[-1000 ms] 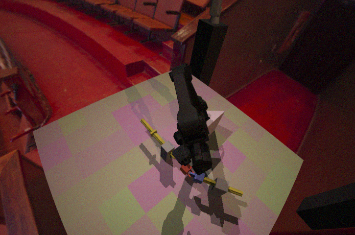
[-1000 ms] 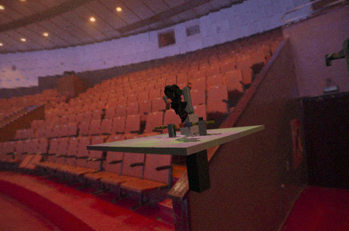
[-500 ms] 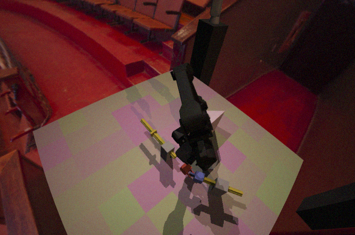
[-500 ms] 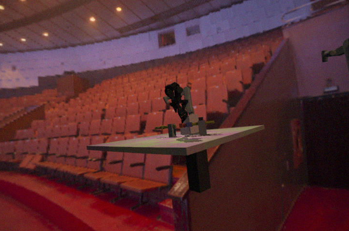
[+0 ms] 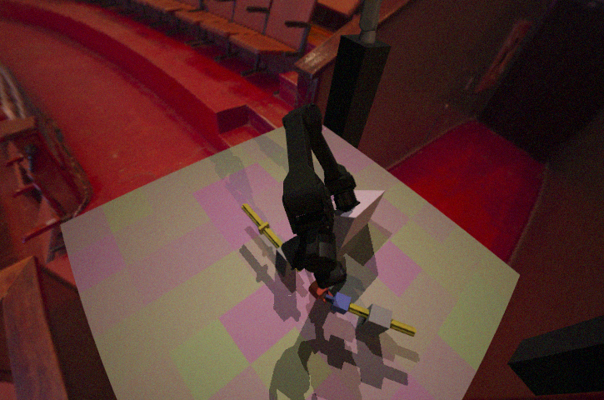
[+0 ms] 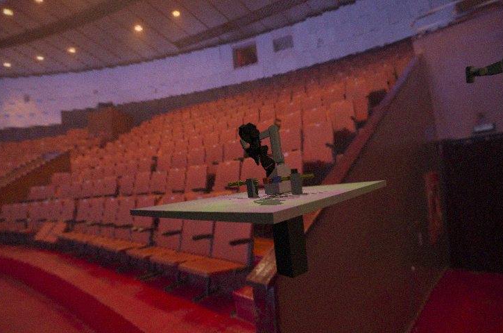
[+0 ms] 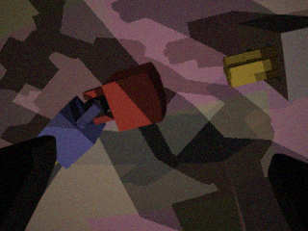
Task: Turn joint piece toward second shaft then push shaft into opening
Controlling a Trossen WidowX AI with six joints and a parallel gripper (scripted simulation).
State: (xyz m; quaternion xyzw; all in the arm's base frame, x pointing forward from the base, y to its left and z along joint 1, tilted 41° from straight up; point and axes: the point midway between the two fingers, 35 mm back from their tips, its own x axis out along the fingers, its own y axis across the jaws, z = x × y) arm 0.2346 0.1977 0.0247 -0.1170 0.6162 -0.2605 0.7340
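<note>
The red joint piece (image 5: pixel 318 291) (image 6: pixel 265 180) (image 7: pixel 135 103) is hinged to a blue piece (image 5: pixel 341 302) (image 7: pixel 72 140) on the first yellow shaft (image 5: pixel 402 327) (image 6: pixel 307 176), held in a grey block (image 5: pixel 379 318) (image 6: pixel 296 184). In the wrist view the red piece's far end faces right, toward the second yellow shaft (image 5: pixel 270 236) (image 6: pixel 236 183) (image 7: pixel 250 67), with a gap between them. Exact alignment cannot be told. The second shaft runs through another grey block (image 6: pixel 252 188) (image 7: pixel 295 63), partly hidden by the arm in the top view. My gripper (image 7: pixel 167 157) is open and empty, above the joint.
A collar (image 5: pixel 263 227) sits on the second shaft's outer part. A large pale block (image 5: pixel 363 202) (image 6: pixel 281 171) stands on the patchwork table (image 5: pixel 147 292) (image 6: pixel 205 214) beside the arm. Dark shadows cross the table under the shafts.
</note>
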